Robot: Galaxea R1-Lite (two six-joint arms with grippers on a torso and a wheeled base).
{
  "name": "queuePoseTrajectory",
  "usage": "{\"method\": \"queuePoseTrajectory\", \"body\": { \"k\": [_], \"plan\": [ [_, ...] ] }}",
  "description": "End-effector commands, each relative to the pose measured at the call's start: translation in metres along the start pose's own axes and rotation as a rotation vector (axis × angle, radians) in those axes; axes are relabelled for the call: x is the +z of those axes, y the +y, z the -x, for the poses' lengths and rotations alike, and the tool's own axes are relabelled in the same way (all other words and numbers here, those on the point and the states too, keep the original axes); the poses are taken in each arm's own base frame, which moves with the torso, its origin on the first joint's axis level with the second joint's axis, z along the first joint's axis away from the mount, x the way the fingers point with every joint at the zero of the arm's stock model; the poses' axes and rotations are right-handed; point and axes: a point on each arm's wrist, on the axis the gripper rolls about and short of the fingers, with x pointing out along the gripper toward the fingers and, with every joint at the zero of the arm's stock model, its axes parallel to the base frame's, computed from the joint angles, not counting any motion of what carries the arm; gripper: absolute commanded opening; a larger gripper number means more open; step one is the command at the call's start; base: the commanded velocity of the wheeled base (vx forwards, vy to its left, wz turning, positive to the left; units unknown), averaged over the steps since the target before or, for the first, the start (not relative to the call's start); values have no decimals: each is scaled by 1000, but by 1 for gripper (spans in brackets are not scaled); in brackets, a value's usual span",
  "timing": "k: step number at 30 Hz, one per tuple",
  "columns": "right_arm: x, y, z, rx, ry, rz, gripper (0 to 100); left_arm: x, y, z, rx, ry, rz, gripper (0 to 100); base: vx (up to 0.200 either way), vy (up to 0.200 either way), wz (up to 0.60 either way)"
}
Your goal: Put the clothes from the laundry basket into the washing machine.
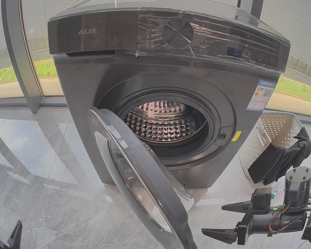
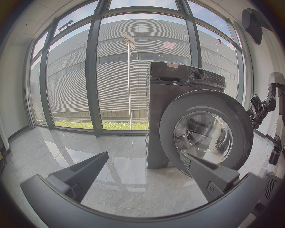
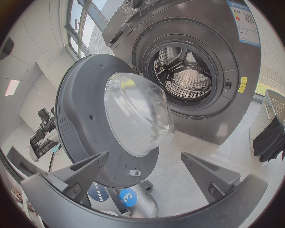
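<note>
The black clothes (image 1: 281,159) hang over the laundry basket (image 1: 269,128) rim beside the washing machine (image 1: 95,75), whose door (image 1: 147,186) stands open for loading, while the right gripper (image 1: 214,219) and left gripper (image 1: 5,215) are empty, fingers wide.

Glossy grey marble floor (image 1: 35,163); tall curved windows (image 2: 115,74) show daylight.

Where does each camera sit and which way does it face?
Head: up top, facing forward-down at the open washing machine; left gripper, right gripper low at the sides.
Left wrist: well above the floor, facing the door from outside; own fingers open.
Right wrist: facing the drum; own fingers open.
Shared: head and right wrist show laundry basket with black clothes.
</note>
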Motion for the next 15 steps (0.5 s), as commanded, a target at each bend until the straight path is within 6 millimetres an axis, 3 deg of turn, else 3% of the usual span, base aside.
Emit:
{"method": "queuePoseTrajectory", "body": {
  "k": [1,7,11,15],
  "plan": [
    [4,0,-1,3,-15,-7,100,-4,0,0,0,-2,1,100,0,0,0],
    [12,-17,-10,-83,-16,-45,100,-4,0,0,0,-2,-1,100,0,0,0],
    [16,-38,-28,-221,8,-86,100,-4,0,0,0,-2,-1,100,0,0,0],
    [16,-45,-40,-240,24,-94,100,-4,0,0,0,-2,-1,100,0,0,0]
  ]
}}
